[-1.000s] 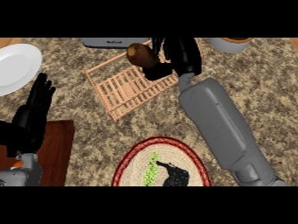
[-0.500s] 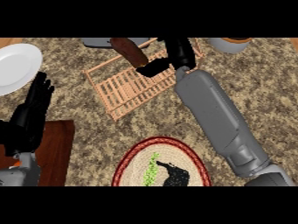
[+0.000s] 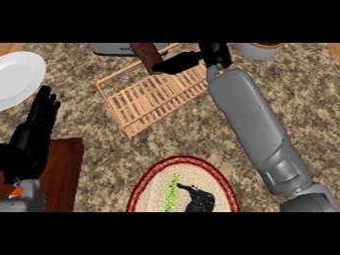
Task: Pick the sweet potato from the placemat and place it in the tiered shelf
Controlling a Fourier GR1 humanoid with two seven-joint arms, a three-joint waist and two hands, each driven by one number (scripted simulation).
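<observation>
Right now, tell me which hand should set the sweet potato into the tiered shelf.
The right hand. It already reaches over the tiered shelf at the sweet potato, fingers against it. The left hand rests open near the view's left edge, far from the shelf.

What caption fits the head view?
Right hand holds the sweet potato over the wooden shelf.

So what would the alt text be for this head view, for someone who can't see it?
The robot's right hand holds a brown sweet potato over the far end of a wooden tiered shelf on a speckled counter. Its left hand rests open at the left, near a white plate; a round placemat lies nearest.
</observation>
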